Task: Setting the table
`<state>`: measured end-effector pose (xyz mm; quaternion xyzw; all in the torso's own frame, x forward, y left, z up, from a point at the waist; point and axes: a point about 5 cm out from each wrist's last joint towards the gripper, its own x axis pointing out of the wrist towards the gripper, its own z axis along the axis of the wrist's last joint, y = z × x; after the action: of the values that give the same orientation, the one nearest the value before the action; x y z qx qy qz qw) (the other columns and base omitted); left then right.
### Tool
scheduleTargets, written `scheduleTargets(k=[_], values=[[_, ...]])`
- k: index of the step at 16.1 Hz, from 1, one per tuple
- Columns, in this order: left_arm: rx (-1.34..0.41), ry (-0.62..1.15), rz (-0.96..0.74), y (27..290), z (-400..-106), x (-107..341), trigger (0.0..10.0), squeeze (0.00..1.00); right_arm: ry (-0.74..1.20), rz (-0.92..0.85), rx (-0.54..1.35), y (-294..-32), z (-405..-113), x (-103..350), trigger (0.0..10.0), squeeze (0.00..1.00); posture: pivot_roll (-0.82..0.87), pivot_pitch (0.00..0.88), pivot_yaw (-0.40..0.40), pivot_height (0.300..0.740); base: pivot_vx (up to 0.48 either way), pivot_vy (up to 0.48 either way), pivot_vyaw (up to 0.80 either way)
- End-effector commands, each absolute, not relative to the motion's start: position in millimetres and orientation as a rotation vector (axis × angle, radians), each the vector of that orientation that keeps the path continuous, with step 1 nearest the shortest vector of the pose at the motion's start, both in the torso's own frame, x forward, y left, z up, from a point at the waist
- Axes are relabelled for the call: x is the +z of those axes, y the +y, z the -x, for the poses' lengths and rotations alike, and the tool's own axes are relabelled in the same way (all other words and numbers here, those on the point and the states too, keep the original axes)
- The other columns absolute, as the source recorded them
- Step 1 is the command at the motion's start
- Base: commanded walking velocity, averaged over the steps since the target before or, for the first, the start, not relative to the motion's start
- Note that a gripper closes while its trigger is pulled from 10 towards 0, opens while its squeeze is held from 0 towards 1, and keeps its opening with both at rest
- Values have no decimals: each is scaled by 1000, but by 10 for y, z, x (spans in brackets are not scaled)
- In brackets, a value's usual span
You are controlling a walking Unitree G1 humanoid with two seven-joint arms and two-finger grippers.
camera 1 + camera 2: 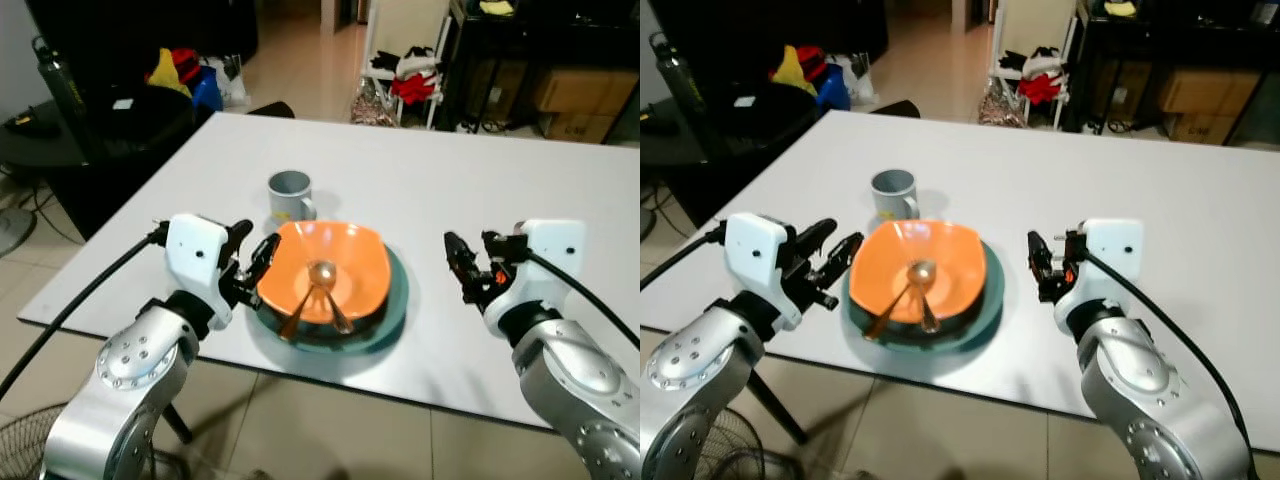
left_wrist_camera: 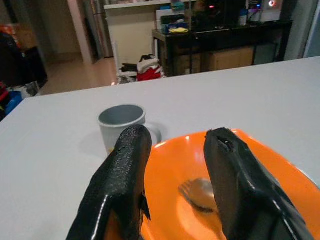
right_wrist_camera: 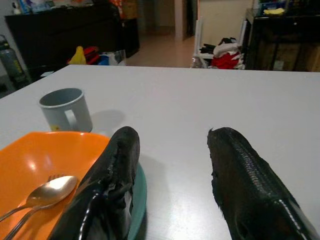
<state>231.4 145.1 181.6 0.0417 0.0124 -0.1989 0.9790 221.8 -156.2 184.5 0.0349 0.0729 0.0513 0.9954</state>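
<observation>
A big white table holds everything. Near its front edge sits a green plate, with an orange bowl stacked on top. A spoon and a fork lie inside the bowl, likely carried that way together. A grey mug stands just behind the bowl. The left gripper hangs beside the bowl's rim, fingers spread, holding nothing. The right gripper waits on the other side, also spread and empty.

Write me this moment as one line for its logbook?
left gripper: open, at orange bowl rim | right gripper: open, beside green plate | spoon, fork in bowl | mug behind
</observation>
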Motion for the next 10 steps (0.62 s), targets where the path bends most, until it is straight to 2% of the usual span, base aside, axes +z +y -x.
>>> scheduleTargets(k=[1,9,10], values=[[-378,25,-97,1490,-2313,1820,10000,0,129,-61,115,-1550,-2220,1863,10000,0,87,0,43,740,0,-364,0],[-374,-1,-117,1538,-2325,1875,10000,0,97,-71,152,-1494,-2214,1831,10000,0,91,0,38,740,0,-361,0],[-373,-9,-126,1550,-2332,1892,10000,0,96,-59,153,-1496,-2207,1825,10000,1000,90,0,38,740,0,-360,413]])
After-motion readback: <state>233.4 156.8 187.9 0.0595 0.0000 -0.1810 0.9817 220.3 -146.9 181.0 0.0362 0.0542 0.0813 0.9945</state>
